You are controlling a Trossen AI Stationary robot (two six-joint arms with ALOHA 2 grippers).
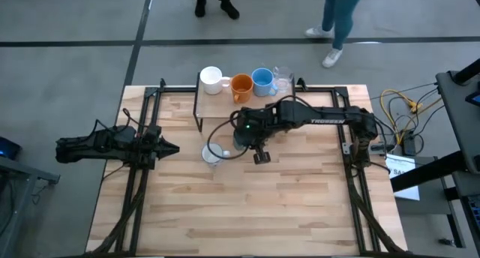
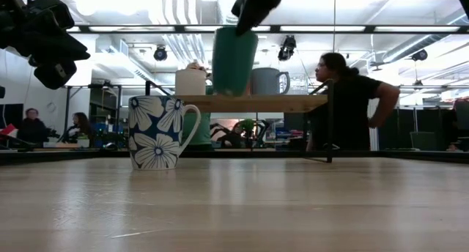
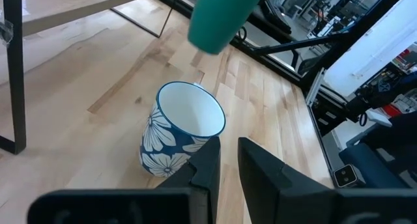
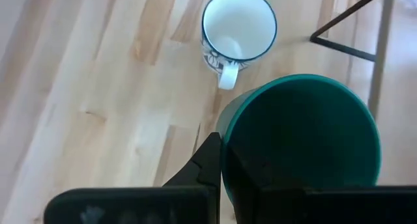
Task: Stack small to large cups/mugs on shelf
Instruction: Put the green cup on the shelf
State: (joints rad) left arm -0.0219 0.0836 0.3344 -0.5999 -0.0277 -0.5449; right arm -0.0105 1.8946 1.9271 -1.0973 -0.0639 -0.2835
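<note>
We see our right gripper pinching the dark green cup's rim; the patterned mug sits at eleven o'clock.

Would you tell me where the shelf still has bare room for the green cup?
The shelf is bare along its front edge, before the cups. Its back edge is crowded: white mug, orange mug, blue mug, clear glass. The right gripper holds the green cup.
</note>
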